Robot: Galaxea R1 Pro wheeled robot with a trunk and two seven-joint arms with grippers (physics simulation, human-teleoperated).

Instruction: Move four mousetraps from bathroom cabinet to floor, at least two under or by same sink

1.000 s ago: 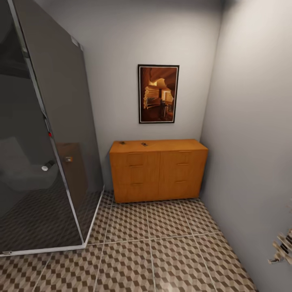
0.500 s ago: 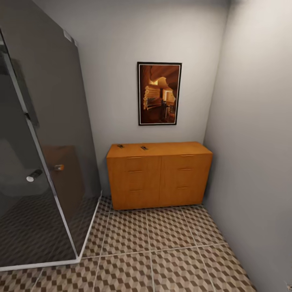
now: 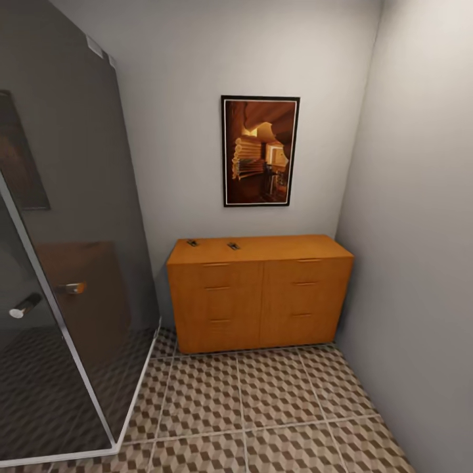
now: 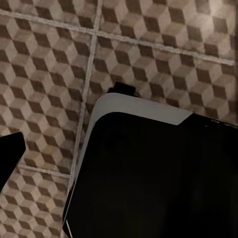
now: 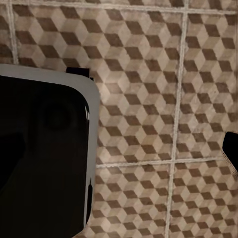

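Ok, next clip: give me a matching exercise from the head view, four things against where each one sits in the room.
Things:
1. framed picture
2. orange-brown cabinet
3. dark glass shower screen
4. two small dark items

Places:
A. on the cabinet's top, toward its left end
B. on the back wall, above the cabinet
C. along the left side of the room
D. on the cube-patterned floor, against the back wall

Pairs: 1-B, 2-D, 3-C, 4-A
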